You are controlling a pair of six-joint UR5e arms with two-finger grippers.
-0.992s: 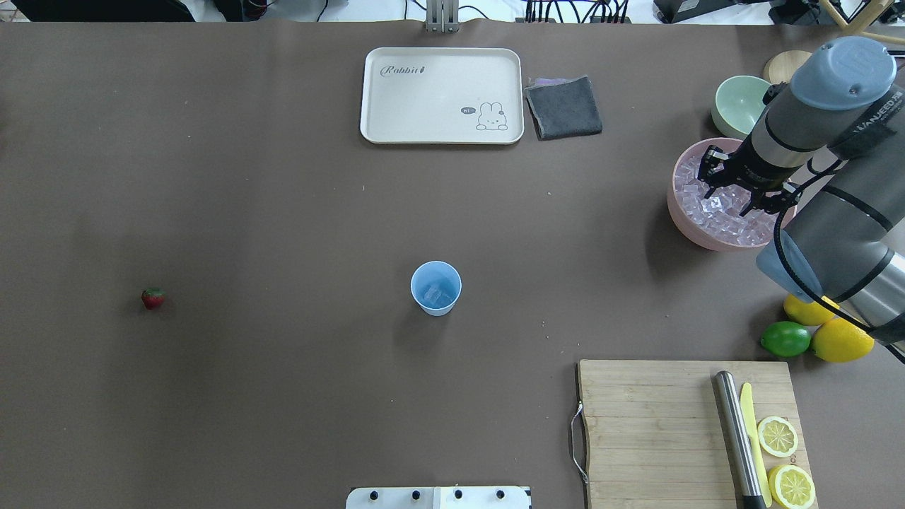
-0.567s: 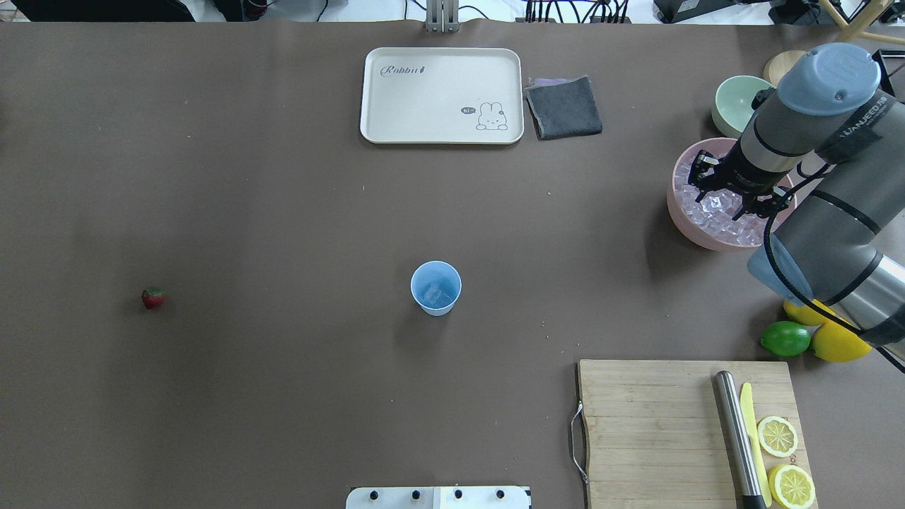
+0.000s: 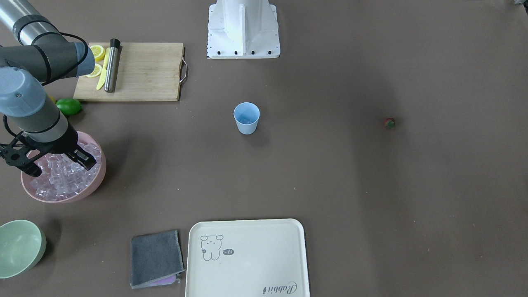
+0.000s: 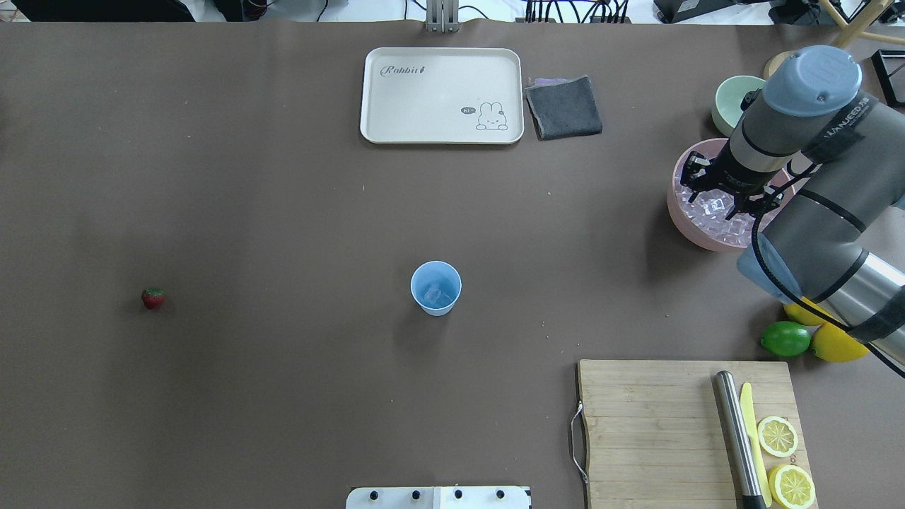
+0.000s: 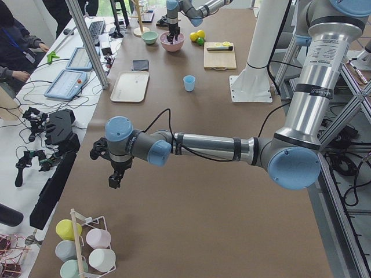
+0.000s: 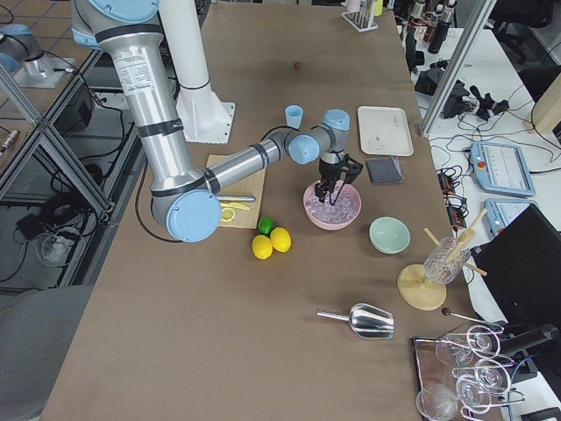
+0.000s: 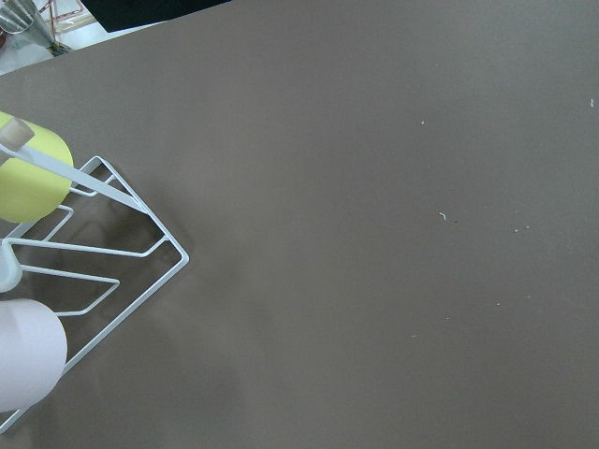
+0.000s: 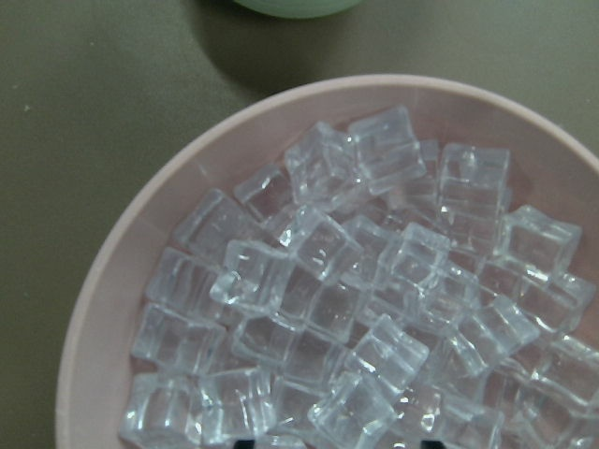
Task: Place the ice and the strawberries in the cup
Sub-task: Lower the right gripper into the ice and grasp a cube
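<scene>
The light blue cup (image 4: 435, 286) stands upright mid-table, with a little ice (image 4: 438, 292) in its bottom; it also shows in the front view (image 3: 246, 117). The strawberry (image 4: 153, 298) lies alone far to the left in the top view, to the right in the front view (image 3: 389, 122). The pink bowl (image 4: 677, 212) at the right is full of clear ice cubes (image 8: 328, 309). My right gripper (image 4: 722, 196) hangs open just over that ice (image 3: 62, 179), its fingers spread and holding nothing. My left gripper (image 5: 113, 176) shows only in the exterior left view, over bare table far from the cup; it is open.
A cream tray (image 4: 442, 95) and grey cloth (image 4: 564, 107) lie at the far side. A pale green bowl (image 4: 732, 106) stands behind the pink bowl. Lemons (image 4: 838, 343), a lime (image 4: 785, 339) and a cutting board (image 4: 650, 431) with knife and lemon slices are at the near right. A cup rack (image 7: 84, 253) is beside the left gripper.
My right gripper has shifted a little to the left over the pink bowl, staying open. The cup and strawberry have not moved.
</scene>
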